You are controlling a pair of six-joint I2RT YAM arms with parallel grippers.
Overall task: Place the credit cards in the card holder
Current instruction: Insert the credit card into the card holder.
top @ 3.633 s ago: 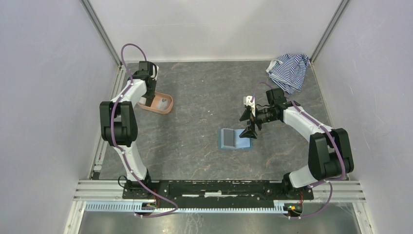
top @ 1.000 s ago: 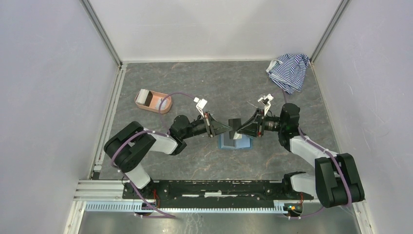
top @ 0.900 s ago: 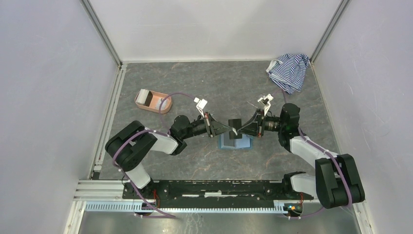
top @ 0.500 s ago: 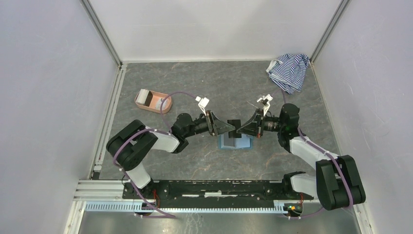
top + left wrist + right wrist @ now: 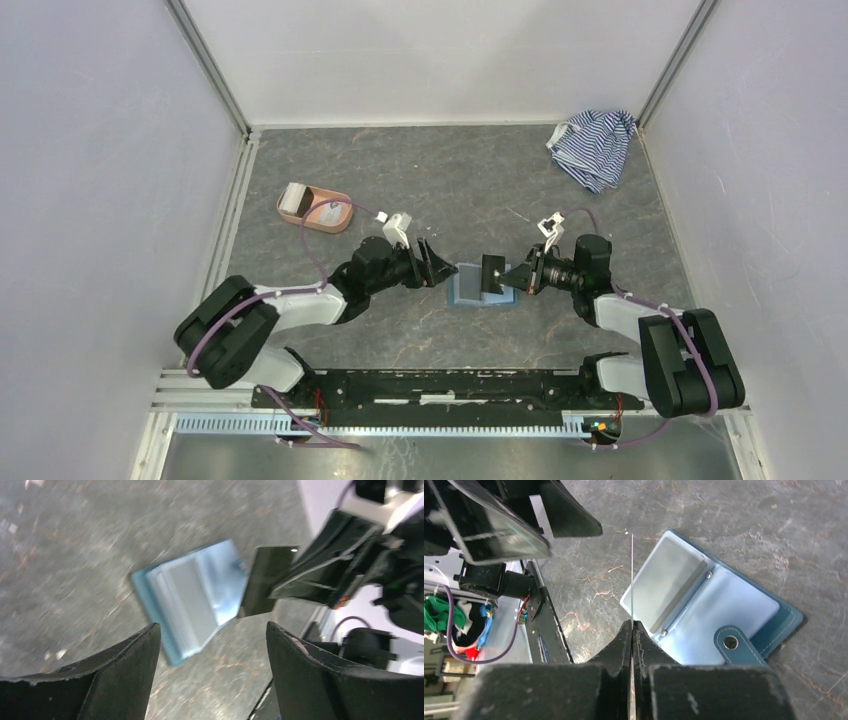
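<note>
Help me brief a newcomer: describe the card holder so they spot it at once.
On the grey marbled table, look slightly nearer than centre. The card holder lies open and flat: a teal wallet, pale blue inside, with a snap tab, unlike the salmon-pink tray or the striped cloth.

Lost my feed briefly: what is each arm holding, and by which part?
Right gripper: jaws shut on one edge of the dark card. Left gripper: jaws open, nothing held.

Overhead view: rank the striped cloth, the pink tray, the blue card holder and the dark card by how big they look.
1. striped cloth, clearly largest.
2. pink tray and card holder: alike, and the holder is partly covered, so no ranking.
3. dark card, smallest, though lifted nearer the camera.
</note>
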